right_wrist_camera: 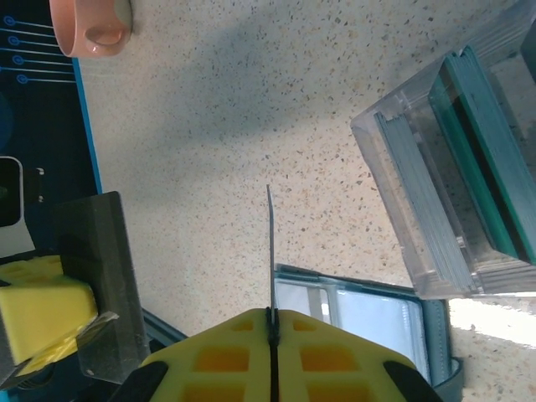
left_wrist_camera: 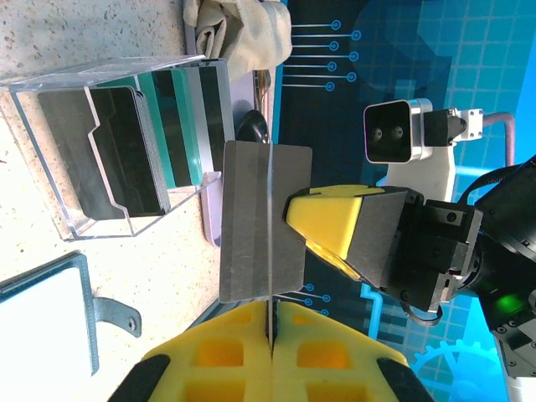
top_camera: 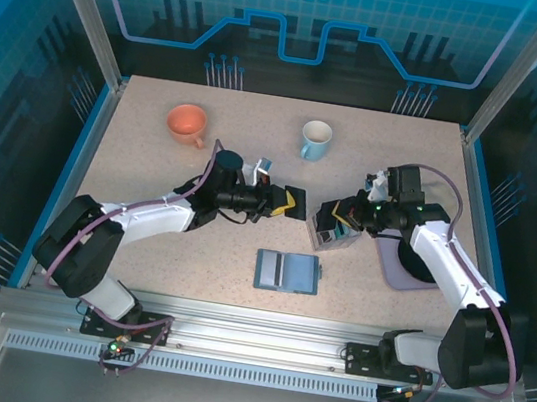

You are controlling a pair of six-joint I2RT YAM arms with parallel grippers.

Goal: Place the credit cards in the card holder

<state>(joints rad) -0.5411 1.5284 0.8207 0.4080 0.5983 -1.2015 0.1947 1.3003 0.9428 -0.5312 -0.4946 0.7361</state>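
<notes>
The card holder [top_camera: 286, 271] lies open and flat on the table, near the front and between the arms; it also shows as a pale panel in the right wrist view [right_wrist_camera: 368, 314]. A clear slotted rack [top_camera: 329, 235] [left_wrist_camera: 117, 142] holds teal, dark and white credit cards [left_wrist_camera: 180, 117]. My left gripper [top_camera: 284, 201] [left_wrist_camera: 272, 306] is shut on a dark grey card [right_wrist_camera: 92, 268], held in the air left of the rack. My right gripper [top_camera: 335, 214] [right_wrist_camera: 270, 311] is shut on another grey card [left_wrist_camera: 247, 226], just above the rack. The two grippers face each other closely.
An orange mug [top_camera: 187, 123] and a pale blue mug [top_camera: 315, 139] stand at the back of the table. A lavender tray [top_camera: 401, 272] lies under the right arm. A beige cloth [left_wrist_camera: 239, 33] lies beyond the rack. Metal frame posts and blue rails border the table.
</notes>
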